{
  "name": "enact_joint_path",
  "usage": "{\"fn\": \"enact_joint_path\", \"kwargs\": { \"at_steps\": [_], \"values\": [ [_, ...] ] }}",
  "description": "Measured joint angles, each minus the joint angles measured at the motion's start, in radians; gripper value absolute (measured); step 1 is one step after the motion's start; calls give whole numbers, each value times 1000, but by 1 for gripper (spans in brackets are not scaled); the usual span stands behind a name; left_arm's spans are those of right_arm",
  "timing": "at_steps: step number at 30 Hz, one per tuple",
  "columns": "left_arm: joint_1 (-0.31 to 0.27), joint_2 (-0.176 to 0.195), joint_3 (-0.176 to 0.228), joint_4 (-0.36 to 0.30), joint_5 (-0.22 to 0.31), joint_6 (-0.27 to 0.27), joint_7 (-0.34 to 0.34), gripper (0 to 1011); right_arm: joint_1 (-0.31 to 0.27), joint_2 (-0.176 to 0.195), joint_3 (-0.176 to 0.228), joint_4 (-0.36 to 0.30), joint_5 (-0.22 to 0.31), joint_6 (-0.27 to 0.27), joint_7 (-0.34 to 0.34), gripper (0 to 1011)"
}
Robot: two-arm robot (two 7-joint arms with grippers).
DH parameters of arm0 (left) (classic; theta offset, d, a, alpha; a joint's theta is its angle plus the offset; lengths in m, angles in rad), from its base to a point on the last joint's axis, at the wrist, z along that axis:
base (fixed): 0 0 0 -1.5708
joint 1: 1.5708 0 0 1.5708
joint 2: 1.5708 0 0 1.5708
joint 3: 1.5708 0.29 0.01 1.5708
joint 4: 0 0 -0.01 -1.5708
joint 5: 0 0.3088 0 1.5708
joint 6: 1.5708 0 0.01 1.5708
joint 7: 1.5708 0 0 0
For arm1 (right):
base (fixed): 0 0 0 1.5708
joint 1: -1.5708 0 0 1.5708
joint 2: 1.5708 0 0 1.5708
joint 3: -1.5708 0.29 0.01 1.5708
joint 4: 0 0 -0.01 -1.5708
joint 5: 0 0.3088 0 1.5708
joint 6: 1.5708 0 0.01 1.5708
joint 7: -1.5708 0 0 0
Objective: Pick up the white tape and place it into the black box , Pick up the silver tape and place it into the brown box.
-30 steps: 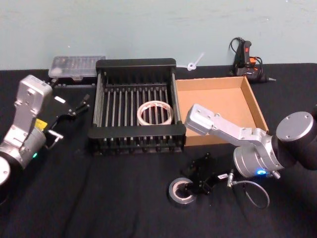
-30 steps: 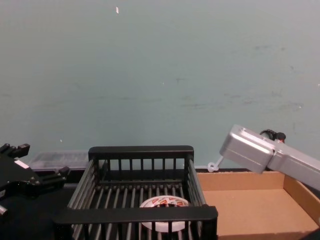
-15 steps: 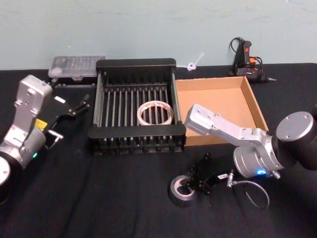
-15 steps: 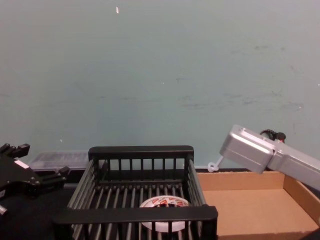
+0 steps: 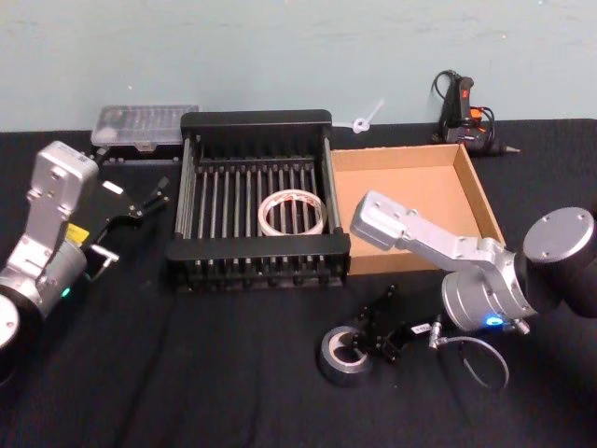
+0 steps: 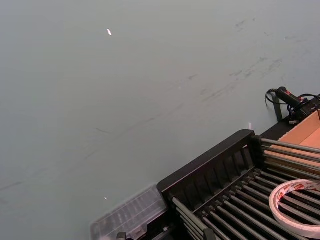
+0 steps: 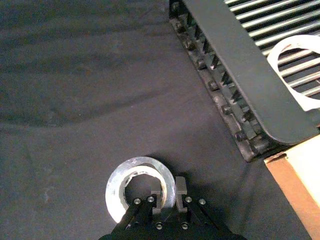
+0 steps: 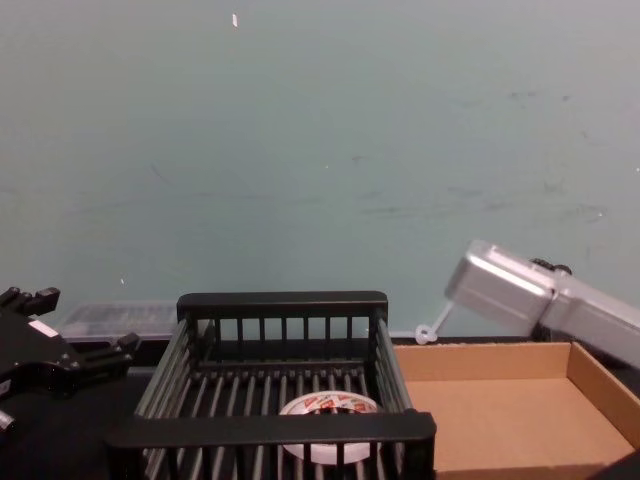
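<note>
Silver tape [image 5: 343,355] on black cloth near front of table, in front of brown box [image 5: 478,198], well apart from it; looks tipped a bit, one edge raised. Right gripper [image 5: 371,338] clamped on its wall: in wrist view one finger inside the core, other outside on the rim side nearest the wrist, silver tape [image 7: 139,186] pinched between. Handling, my read: thick duct roll, stiff, moderately heavy for its size, wound sides dull and grippy, won't crush; pale core smoother. Wall pinch is the right hold, but it's off-centre, so roll prob. hangs and swings from the fingers when lifted; needs a firm squeeze, slow carry over the low cardboard wall. White tape [image 5: 292,213] lies flat on ribbed floor of black box [image 5: 256,119], toward its right side; thin, light, hoop-like, would flex if squeezed hard. That half looks done. Left gripper [image 5: 140,202] parked off to left of crate, above the cloth, fingers apart, holding nothing, though view is poor. Counts: 2 tape rolls (1 silver, 1 white), 2 boxes (1 black, 1 brown, brown w/ nothing in it), 1 clear case [image 5: 145,125] behind crate at left, 1 glue gun [image 5: 464,114] at back right.
</note>
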State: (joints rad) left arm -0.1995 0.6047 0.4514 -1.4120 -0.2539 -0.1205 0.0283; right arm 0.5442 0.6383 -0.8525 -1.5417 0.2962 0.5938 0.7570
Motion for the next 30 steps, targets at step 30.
{"fn": "enact_joint_path", "kwargs": {
  "at_steps": [30],
  "values": [
    [0, 0, 0, 0, 0, 0, 0, 1001, 28, -34, 199, 131, 53, 23, -184, 174]
  ]
}}
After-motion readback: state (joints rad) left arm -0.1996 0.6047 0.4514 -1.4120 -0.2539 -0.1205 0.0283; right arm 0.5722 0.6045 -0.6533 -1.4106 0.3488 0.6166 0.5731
